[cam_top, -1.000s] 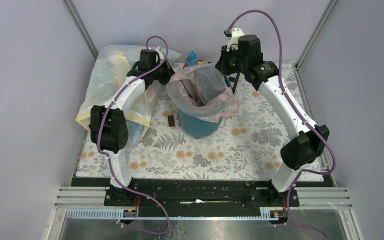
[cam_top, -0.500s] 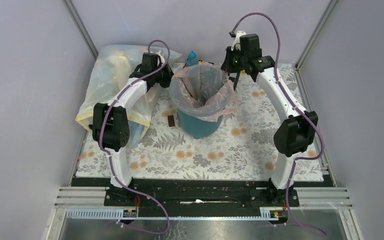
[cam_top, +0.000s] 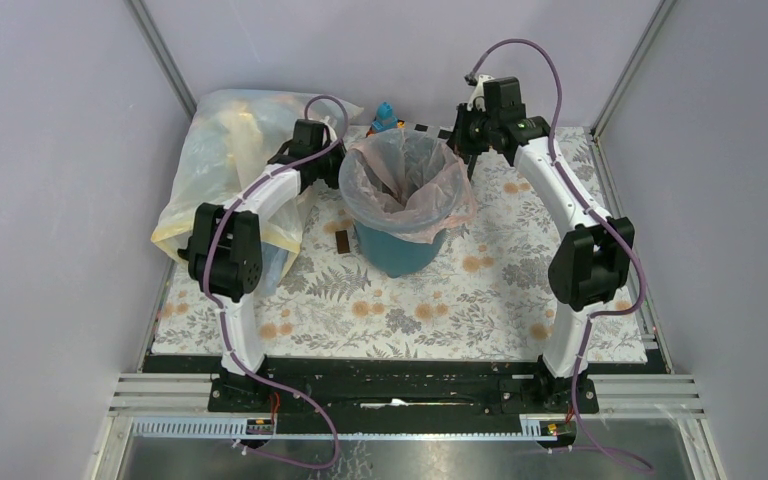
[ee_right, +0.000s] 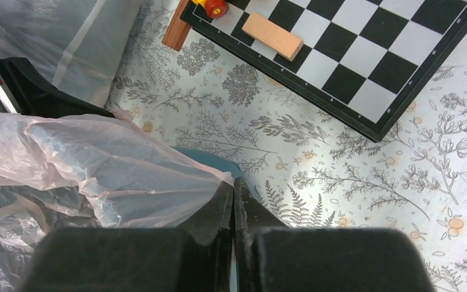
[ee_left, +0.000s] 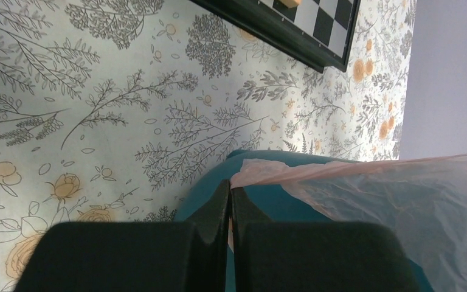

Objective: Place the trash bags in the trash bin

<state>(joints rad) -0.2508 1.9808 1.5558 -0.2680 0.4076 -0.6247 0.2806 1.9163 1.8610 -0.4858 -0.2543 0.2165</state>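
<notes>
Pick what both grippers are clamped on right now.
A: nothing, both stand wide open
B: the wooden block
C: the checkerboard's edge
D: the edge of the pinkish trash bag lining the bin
D: each wrist view shows it, with the left gripper and the right gripper shut on the trash bag edge at the rim of the trash bin.

Left claw [ee_left: 230,193], jaws pressing together, pinching the edge of a pinkish translucent trash bag [ee_left: 389,201] lying over the teal trash bin [ee_left: 267,204] rim; floral surface [ee_left: 97,109] showing beneath; checkerboard [ee_left: 316,24] sitting at top edge
</notes>
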